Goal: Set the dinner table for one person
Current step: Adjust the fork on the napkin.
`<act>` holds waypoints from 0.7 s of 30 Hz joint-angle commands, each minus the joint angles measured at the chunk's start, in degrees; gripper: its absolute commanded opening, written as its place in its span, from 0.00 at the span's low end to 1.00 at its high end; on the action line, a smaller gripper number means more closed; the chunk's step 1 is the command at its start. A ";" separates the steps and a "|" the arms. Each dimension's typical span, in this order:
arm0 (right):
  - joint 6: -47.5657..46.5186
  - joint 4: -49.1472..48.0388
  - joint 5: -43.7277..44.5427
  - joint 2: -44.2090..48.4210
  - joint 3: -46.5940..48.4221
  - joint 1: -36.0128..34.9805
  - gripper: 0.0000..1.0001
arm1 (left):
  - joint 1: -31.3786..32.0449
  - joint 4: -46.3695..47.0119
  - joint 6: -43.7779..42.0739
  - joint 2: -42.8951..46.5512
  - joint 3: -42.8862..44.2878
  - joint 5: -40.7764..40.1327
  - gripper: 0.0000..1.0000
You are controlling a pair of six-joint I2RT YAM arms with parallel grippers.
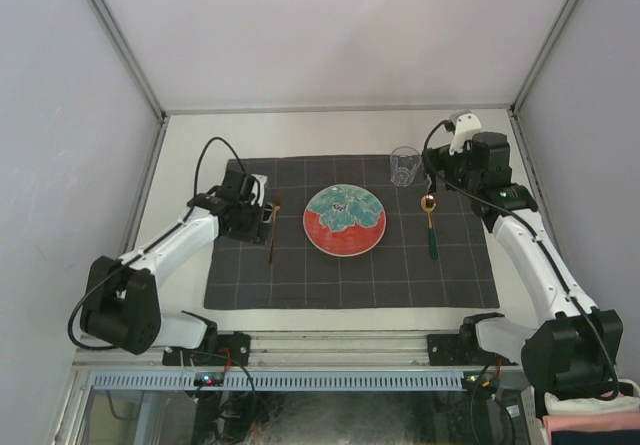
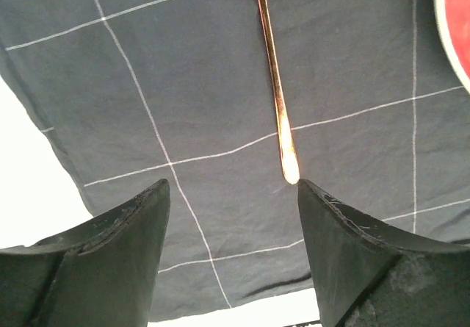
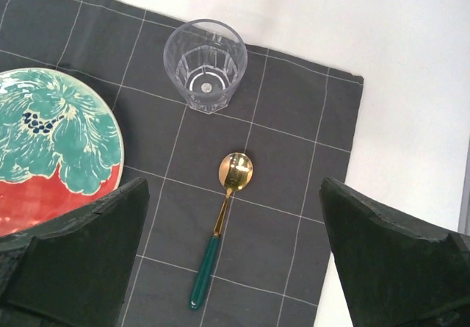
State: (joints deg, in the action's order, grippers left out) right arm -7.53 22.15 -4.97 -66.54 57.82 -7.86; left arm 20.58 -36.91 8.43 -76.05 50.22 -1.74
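The worktop [image 1: 300, 130] is the off-white floor of the cell, edged by grey rails. It carries a dark checked cloth [image 1: 350, 275] at its middle, and bare margins show on all sides of the cloth.

The left arm [image 1: 170, 250] rises from its base at the near left corner. It folds at a black elbow block and sends its white link up and to the right, so the wrist sits over the cloth's left edge. The left claw [image 2: 233, 186] points down at the cloth with its jaws partly spread and nothing between them. In the wrist view, the tip of a thin copper utensil [image 2: 275, 84] lies on the cloth just ahead of the gap, nearer the right finger and not touching it. From above, the utensil lies almost parallel to the cloth's left edge, between the claw and the plate [image 1: 344, 221].

The plate is round, red and teal, and sits flat at the centre of the cloth. To its far right a clear glass [image 1: 404, 165] stands upright near the cloth's far edge. Just nearer than the glass lies a spoon [image 1: 430, 223], with its gold bowl towards the glass and its green handle towards the arm bases.

The right claw [image 3: 235, 187] hangs well above the spoon, with its jaws spread wide and nothing held. The right arm [image 1: 530, 255] climbs from the near right corner, bends at its elbow and slants up and to the left. Its wrist is beside the cloth's far right corner.
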 commanded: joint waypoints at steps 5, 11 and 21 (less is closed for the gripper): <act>-0.73 0.06 1.87 4.18 2.20 1.20 1.00 | 2.25 4.45 -0.10 -7.91 4.27 0.05 0.72; -2.75 2.17 1.42 5.75 2.25 1.42 1.00 | 3.51 4.84 1.54 -14.54 10.82 1.05 0.70; -4.09 3.85 1.83 5.13 4.98 2.25 1.00 | 4.03 5.33 2.05 -19.92 13.81 1.45 0.62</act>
State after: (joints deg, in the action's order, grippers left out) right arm -10.55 26.44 -3.46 -61.91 59.22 -6.31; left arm 24.27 -32.49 9.61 -95.55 62.50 -1.04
